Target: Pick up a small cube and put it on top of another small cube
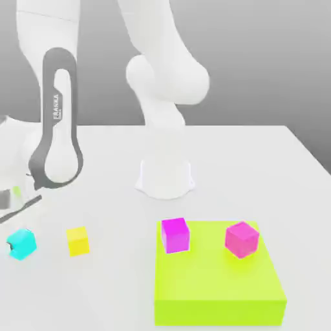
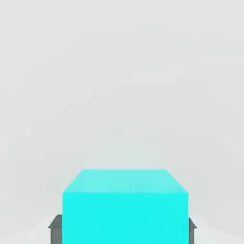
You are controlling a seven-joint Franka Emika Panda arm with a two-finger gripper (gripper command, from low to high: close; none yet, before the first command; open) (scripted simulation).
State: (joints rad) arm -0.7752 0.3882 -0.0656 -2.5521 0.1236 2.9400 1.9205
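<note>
The small cyan cube (image 1: 22,244) sits low at the exterior view's far left, level with the table. My gripper (image 1: 15,236) reaches down onto it from the left edge, its hand partly cut off by the frame. In the hand view the cyan cube (image 2: 125,205) lies between my grey fingertips (image 2: 55,229), which press flush against both of its sides, so the gripper (image 2: 123,230) is shut on it. The small yellow cube (image 1: 77,240) rests on the table just to the exterior view's right of the cyan one, a short gap apart.
A large flat lime-green block (image 1: 216,288) lies at the front right, with two magenta cubes (image 1: 174,234) (image 1: 242,238) on its far edge. The arm's white base (image 1: 165,176) stands behind the middle, and its grey-banded link (image 1: 57,123) hangs over the left side.
</note>
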